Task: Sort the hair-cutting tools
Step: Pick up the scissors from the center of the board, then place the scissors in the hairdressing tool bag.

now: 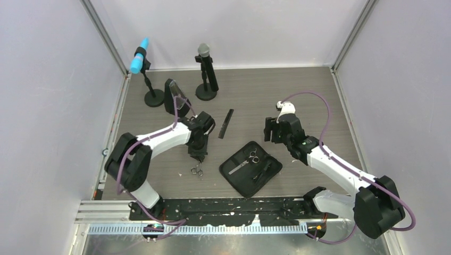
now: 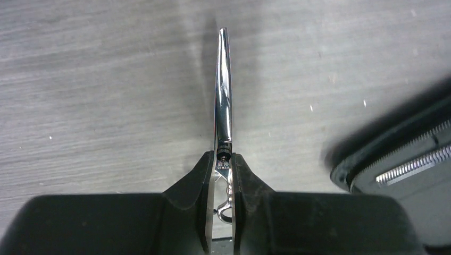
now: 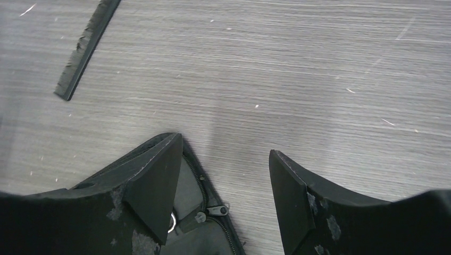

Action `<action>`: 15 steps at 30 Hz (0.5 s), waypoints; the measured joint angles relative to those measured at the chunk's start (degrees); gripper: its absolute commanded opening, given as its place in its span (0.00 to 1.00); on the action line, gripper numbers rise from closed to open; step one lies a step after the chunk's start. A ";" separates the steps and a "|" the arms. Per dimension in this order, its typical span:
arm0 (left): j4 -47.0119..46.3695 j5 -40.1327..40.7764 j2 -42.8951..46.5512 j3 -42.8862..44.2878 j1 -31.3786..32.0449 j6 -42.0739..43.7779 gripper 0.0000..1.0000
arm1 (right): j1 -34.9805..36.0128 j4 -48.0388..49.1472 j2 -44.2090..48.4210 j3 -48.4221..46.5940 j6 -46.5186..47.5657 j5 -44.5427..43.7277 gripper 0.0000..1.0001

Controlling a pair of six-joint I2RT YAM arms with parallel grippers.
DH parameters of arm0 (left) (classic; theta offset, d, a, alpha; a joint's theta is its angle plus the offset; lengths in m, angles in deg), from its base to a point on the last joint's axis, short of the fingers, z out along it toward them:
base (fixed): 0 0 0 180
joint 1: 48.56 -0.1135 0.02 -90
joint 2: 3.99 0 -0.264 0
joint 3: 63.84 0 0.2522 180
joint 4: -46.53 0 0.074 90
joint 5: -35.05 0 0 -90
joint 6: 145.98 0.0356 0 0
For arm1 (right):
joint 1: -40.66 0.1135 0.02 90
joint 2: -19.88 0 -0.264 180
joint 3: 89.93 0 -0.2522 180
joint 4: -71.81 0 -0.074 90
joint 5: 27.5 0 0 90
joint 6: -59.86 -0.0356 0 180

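Observation:
My left gripper (image 1: 198,156) is shut on a pair of silver scissors (image 1: 197,170) left of the pouch. In the left wrist view the fingers (image 2: 202,175) pinch the scissors (image 2: 223,90) near the pivot, and the closed blades point away over the table. A second pair of silver scissors (image 1: 249,159) and thin black clips (image 1: 261,172) lie in the open black pouch (image 1: 234,175). The long black comb (image 1: 226,123) lies on the table behind the pouch; it also shows in the right wrist view (image 3: 88,48). My right gripper (image 1: 271,130) is open and empty (image 3: 226,164) above the pouch's far corner.
Two microphones on round black bases stand at the back, one blue-tipped (image 1: 139,58) and one grey-headed (image 1: 205,53). The pouch edge (image 2: 372,159) lies close to the right of my left gripper. The pouch zipper corner (image 3: 213,210) is under my right gripper. Walls enclose the table.

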 measured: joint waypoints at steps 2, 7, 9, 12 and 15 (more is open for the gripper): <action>0.35 -0.85 3.21 -1.75 0.55 0.83 0.00 | 0.00 0.33 -0.57 0.00 0.85 2.38 0.69; 0.76 -2.05 9.03 -1.95 2.47 4.72 0.00 | 0.00 -0.44 -5.46 -0.31 2.71 7.58 0.68; 1.42 -2.99 9.81 -1.16 3.67 6.29 0.00 | 0.00 -1.01 -7.19 -0.59 2.93 9.51 0.68; 2.27 -5.16 9.86 0.35 6.54 8.59 0.00 | 0.00 -1.20 -8.83 -0.92 2.93 12.57 0.68; 3.91 -7.72 9.49 2.05 9.73 10.49 0.00 | 0.00 -1.18 -9.64 -1.29 2.91 14.29 0.68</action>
